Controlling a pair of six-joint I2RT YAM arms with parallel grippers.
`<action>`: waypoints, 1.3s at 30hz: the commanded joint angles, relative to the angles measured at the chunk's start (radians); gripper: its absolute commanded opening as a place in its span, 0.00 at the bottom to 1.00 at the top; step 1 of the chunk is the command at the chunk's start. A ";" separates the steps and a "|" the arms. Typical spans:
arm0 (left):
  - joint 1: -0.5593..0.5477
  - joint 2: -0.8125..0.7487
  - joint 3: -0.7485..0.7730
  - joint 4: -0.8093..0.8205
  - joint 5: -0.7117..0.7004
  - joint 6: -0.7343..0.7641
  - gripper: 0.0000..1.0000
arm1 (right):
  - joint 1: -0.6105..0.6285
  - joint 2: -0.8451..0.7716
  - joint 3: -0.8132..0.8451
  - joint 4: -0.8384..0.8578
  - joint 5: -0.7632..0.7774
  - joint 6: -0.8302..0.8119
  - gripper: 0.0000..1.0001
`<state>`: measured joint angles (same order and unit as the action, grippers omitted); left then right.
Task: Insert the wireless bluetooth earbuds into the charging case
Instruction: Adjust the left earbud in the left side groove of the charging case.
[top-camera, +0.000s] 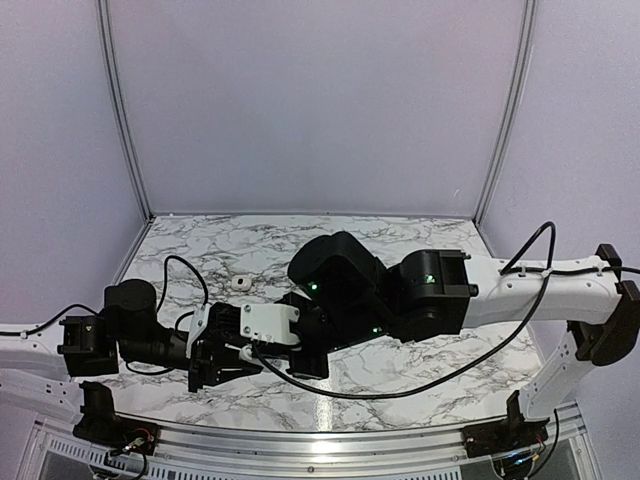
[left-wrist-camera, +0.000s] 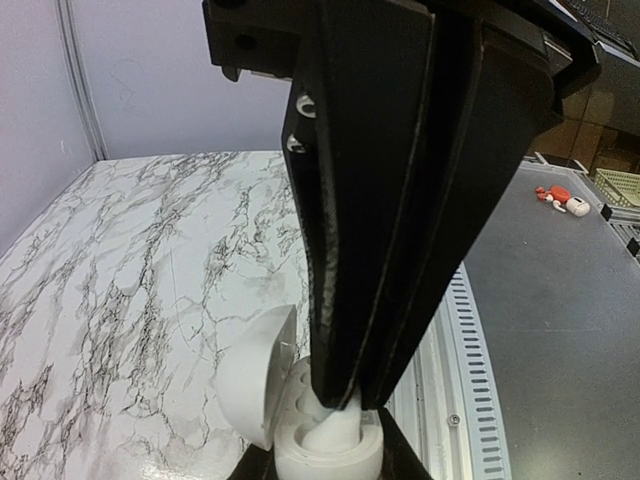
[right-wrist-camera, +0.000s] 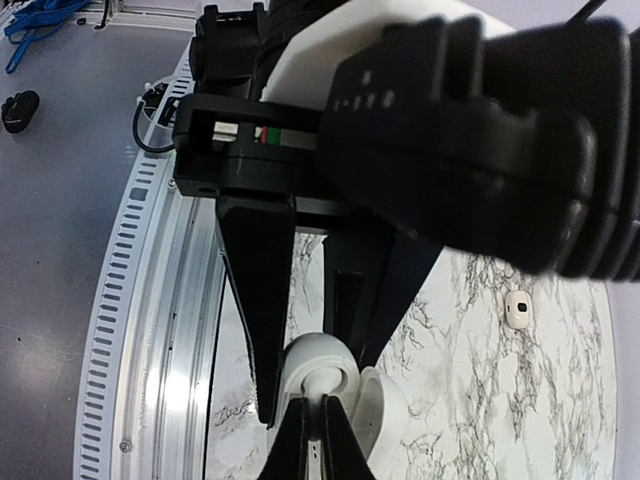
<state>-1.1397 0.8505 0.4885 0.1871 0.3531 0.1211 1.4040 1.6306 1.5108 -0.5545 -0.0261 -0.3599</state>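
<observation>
The charging case (left-wrist-camera: 300, 440) is open, with its lid (left-wrist-camera: 252, 375) swung out to the left. My left gripper (left-wrist-camera: 328, 464) is shut on the case's base, one finger on each side, near the table's front edge. My right gripper (right-wrist-camera: 322, 440) reaches in from above, shut on an earbud (right-wrist-camera: 328, 385). That earbud (left-wrist-camera: 345, 432) is partly down in a socket of the case (right-wrist-camera: 312, 352). A small white rounded-square object lies loose on the marble, apart from both grippers, and shows again in the right wrist view (right-wrist-camera: 517, 308). In the top view the arms hide the case.
A slotted metal rail (left-wrist-camera: 470, 360) runs along the table's front edge beside the case. Pale walls close in the marble tabletop (top-camera: 420, 235) at the back and sides. The right arm's black cable (top-camera: 400, 385) loops over the near table. A small red and white object (left-wrist-camera: 560, 198) lies on the floor beyond.
</observation>
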 joint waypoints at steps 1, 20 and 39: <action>-0.005 -0.019 0.028 0.167 0.055 0.002 0.00 | -0.005 0.059 0.025 -0.028 -0.053 -0.004 0.00; -0.005 -0.045 -0.016 0.170 -0.021 -0.003 0.00 | 0.004 -0.039 -0.002 0.013 0.057 0.030 0.22; -0.005 -0.034 -0.016 0.191 -0.017 0.022 0.00 | -0.003 -0.213 -0.136 0.241 0.053 0.169 0.56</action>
<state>-1.1412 0.8188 0.4675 0.3332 0.3233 0.1226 1.4044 1.4399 1.3804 -0.3908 0.0273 -0.2428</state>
